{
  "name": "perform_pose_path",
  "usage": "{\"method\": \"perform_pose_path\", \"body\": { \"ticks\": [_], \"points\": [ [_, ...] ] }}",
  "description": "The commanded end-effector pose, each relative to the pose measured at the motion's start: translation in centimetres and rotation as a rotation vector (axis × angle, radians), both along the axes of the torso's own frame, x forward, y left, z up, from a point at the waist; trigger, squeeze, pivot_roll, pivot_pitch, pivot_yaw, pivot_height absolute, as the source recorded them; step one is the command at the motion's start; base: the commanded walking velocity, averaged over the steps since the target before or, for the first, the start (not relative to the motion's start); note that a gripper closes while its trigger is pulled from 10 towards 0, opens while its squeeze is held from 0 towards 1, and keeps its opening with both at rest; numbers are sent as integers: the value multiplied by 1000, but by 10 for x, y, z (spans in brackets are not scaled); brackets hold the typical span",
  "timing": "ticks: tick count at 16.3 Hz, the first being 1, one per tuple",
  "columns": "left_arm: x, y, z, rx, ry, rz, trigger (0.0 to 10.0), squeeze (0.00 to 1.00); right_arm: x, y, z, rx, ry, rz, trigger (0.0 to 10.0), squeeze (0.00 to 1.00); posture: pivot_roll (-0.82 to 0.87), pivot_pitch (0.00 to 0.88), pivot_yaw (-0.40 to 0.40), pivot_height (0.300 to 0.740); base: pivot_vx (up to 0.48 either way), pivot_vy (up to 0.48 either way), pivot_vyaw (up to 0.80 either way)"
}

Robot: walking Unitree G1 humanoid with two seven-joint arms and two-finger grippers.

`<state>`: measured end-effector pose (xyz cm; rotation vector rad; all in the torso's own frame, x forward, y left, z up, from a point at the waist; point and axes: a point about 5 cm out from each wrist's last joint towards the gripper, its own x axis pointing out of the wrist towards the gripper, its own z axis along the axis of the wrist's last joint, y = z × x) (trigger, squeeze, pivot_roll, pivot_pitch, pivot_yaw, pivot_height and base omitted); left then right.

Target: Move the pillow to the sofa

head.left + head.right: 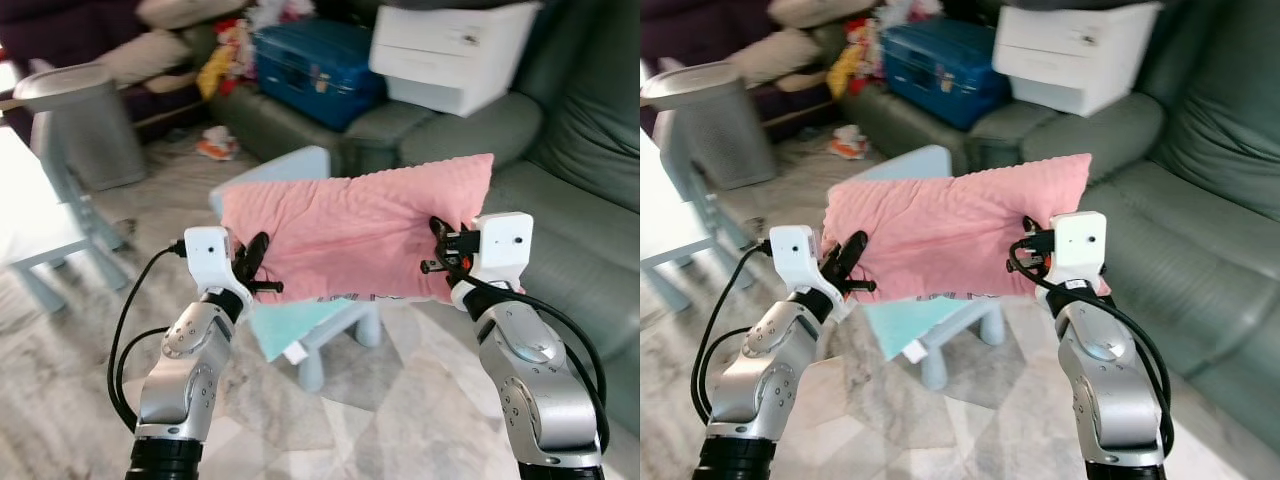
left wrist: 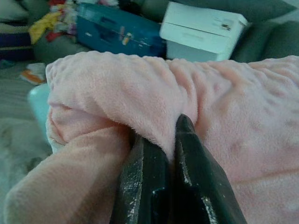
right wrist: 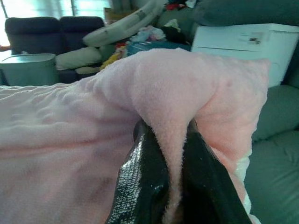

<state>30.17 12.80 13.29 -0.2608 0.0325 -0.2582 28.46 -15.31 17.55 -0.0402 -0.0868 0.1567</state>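
Risk: both grips are thin pinches of fabric only, not the body of the pink plush rectangular pillow (image 1: 350,235). If the arms spread or swing unevenly on the way over, a fold could slip out and that end would drop, probably onto the small light-blue plastic stool (image 1: 315,335) or the marble-pattern floor (image 1: 90,400) below it. Second risk: the grey-green upholstered sofa (image 1: 570,230) at frame right already carries a white storage box (image 1: 455,50) and a blue suitcase (image 1: 315,65) at upper centre, so the drop spot should be the open seat cushion at right, not there.

Pose: left gripper (image 1: 262,268) at centre-left, forearm angled up from the lower left, fingers closed on a fold at the pillow's left end. Left wrist view confirms the fabric is clamped between them. Right gripper (image 1: 440,250) at centre-right, forearm rising from the lower right, fingers closed on a ridge of plush near the right end.

Pillow is held mid-frame, stretched between both grippers, over the stool, just short of the sofa seat.
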Motion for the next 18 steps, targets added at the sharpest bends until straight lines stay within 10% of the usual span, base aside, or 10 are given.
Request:
{"method": "perform_pose_path", "body": {
  "ticks": [1,18],
  "points": [
    [-1,0,9,-1,-44,-16,10000,0,-1,0,7,4,-32,-2,10000,0,-152,6,61,740,0,0,0],
    [-3,-5,10,-3,-59,-63,10000,0,-1,1,6,0,-22,5,10000,0,-153,3,59,740,228,0,-615]
  ]
}}
